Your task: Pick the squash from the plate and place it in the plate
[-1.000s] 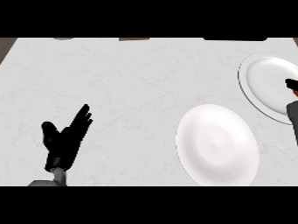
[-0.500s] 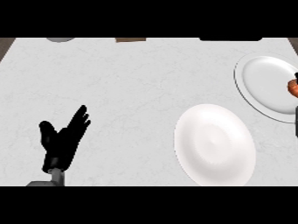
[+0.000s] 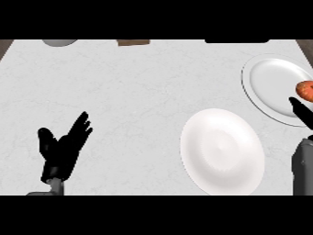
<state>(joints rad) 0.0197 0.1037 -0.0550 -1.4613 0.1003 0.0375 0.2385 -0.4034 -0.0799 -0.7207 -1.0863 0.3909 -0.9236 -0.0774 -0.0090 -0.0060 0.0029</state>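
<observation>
The orange squash (image 3: 311, 91) lies on the right side of the grey-white plate (image 3: 271, 80) at the counter's far right. My right hand (image 3: 305, 114) comes in from the lower right edge, and a straight finger points up at the squash, its tip just below and left of it, not holding it. Most of that hand is cut off by the view's edge. A second, whiter plate (image 3: 221, 150) lies nearer me, left of my right forearm. My left hand (image 3: 62, 148) rests open at the lower left, fingers up, holding nothing.
A grey round object (image 3: 60, 42), a brown item (image 3: 133, 42) and a dark item (image 3: 237, 41) sit along the counter's far edge. Bare marble counter (image 3: 131, 92) spreads between my left hand and the two plates.
My right hand has drawn back toward me off the squash, which now shows whole on the far plate. The left hand has stayed put.
</observation>
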